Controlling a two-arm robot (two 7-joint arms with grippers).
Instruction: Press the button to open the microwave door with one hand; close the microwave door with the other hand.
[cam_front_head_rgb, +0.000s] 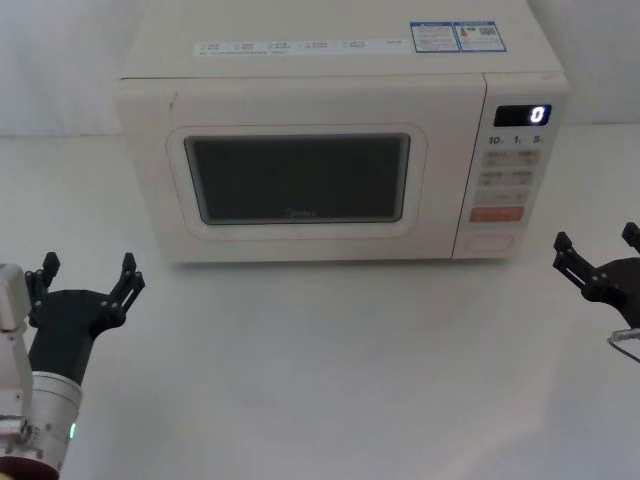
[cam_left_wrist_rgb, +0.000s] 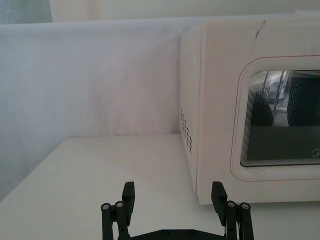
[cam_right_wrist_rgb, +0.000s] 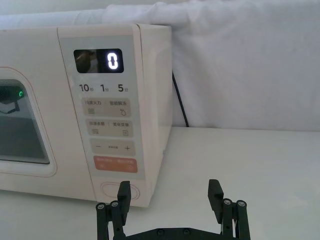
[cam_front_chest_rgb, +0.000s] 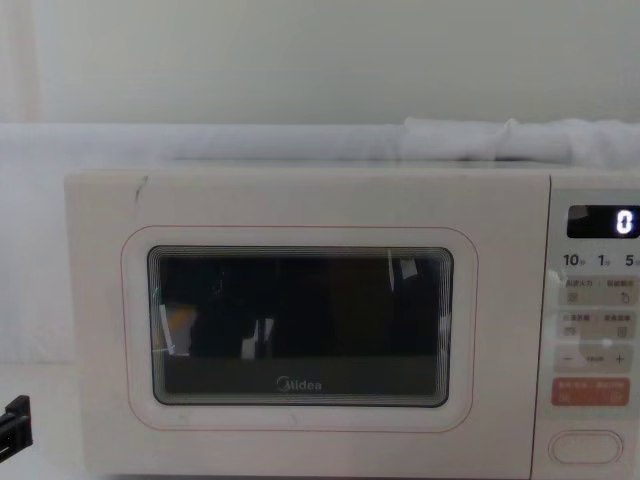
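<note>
Left gripper (cam_front_head_rgb: 88, 272): low at the near left of the table (cam_front_head_rgb: 330, 360), forward of the microwave's left front corner and clear of it. Fingers spread apart, nothing between them. Its white arm (cam_front_head_rgb: 35, 420) rises from the lower left edge of the head view, carrying a green light. In the left wrist view the same gripper (cam_left_wrist_rgb: 173, 196) points at the microwave's left side wall and door edge, with bare tabletop between.

Right gripper (cam_front_head_rgb: 598, 250): at the right edge of the head view, level with the microwave's front, off to the right of the control panel (cam_front_head_rgb: 508, 165). Fingers apart, holding nothing. In the right wrist view this gripper (cam_right_wrist_rgb: 170, 192) faces the panel's lower right corner; open table lies to its outer side.

The microwave door (cam_front_head_rgb: 297, 178) is closed, flush with the body. The button (cam_front_head_rgb: 490, 241), an oval at the bottom of the panel, sits just under the orange key (cam_front_head_rgb: 496, 213); neither gripper touches it. The display (cam_front_head_rgb: 522, 115) reads 0.
</note>
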